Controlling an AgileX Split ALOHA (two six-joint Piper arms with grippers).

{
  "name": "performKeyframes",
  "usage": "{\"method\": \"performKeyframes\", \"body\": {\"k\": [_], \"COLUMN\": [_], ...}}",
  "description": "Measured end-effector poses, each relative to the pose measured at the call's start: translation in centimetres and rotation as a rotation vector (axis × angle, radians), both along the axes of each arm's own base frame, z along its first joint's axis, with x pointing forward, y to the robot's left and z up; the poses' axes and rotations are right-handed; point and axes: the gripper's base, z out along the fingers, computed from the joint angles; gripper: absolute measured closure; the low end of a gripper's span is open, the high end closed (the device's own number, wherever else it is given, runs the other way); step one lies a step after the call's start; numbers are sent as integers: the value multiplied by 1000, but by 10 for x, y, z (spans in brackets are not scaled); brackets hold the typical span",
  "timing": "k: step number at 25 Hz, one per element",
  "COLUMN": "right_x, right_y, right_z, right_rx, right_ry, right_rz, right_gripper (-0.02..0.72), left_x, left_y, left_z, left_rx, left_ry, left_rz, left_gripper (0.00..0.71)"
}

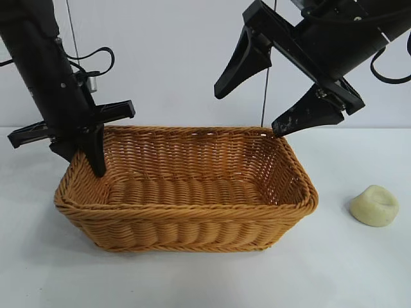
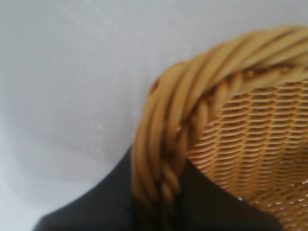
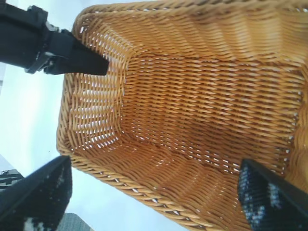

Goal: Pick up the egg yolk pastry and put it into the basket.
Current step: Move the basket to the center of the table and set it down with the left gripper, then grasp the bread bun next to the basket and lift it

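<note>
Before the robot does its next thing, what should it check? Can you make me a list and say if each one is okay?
1. Egg yolk pastry in the basket: not ok, it sits on the table to the basket's right.
2. Pastry free to grab: ok, nothing touches it.
3. Right gripper open: ok, fingers wide apart above the basket.
4. Left gripper holding the basket steady: ok, it is closed over the rim at the left end.
5. Room in the basket: ok, nothing inside.

Bright, even light, soft shadows under the basket (image 1: 186, 224); left wrist view blurred, perhaps too close.
</note>
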Motion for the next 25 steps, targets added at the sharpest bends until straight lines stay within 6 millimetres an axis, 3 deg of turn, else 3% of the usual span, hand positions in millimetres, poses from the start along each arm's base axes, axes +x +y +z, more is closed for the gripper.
{"method": "performKeyframes", "body": {"k": [8, 10, 16, 19, 25], "right_x": [0, 0, -1, -1, -1], "right_y": [0, 0, 0, 0, 0], "right_z": [0, 0, 0, 0, 0], "right_rx": [0, 1, 3, 3, 3], "right_ry": [0, 2, 6, 6, 7], "right_rz": [0, 2, 4, 4, 4], "right_gripper": [62, 62, 62, 62, 62], "left_x": [1, 2, 0, 2, 18], "left_y": [-1, -1, -1, -3, -8], "left_z": [0, 0, 3, 13, 55], "left_rx": [-4, -6, -9, -15, -37], "left_ry": [-18, -19, 5, 24, -36], "left_rz": [-27, -29, -38, -62, -117], "left_gripper": [558, 501, 102, 40, 20]}}
